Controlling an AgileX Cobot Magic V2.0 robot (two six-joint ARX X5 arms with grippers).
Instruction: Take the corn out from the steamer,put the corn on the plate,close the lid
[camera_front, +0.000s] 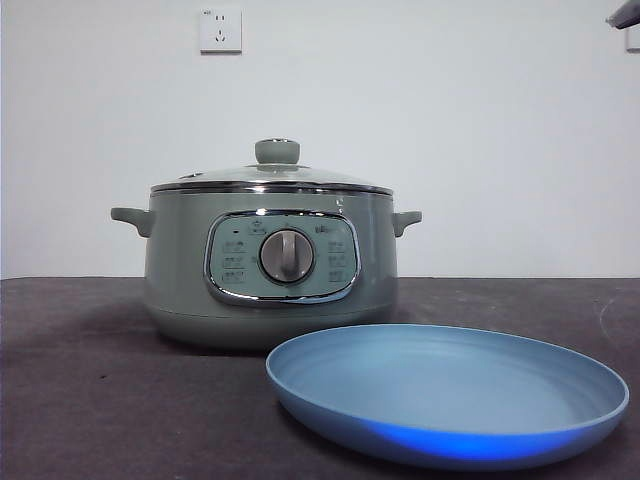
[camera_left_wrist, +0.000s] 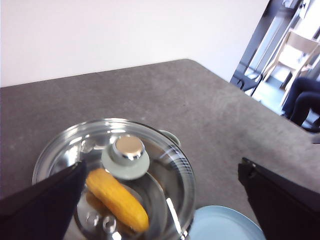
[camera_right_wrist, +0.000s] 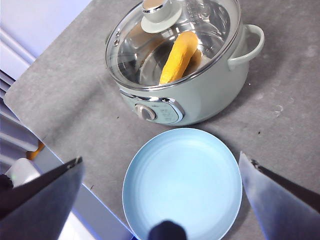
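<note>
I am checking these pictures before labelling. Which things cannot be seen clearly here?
- Corn: hidden in the front view by the steamer wall.
- Panel labels: too small in the front view.
- Plate: cut off by the left wrist view's edge.
- Left gripper: jaws blurred.

The front camera sits low, about level with the desk, looking straight across at the steamer with the plate close before it and a white wall behind. The left wrist camera looks down at a slant onto the lid from close above (its own tool's jaws frame the picture). The right wrist camera hangs higher, looking down over plate and steamer together. All three share the steamer, lid and plate.
</note>
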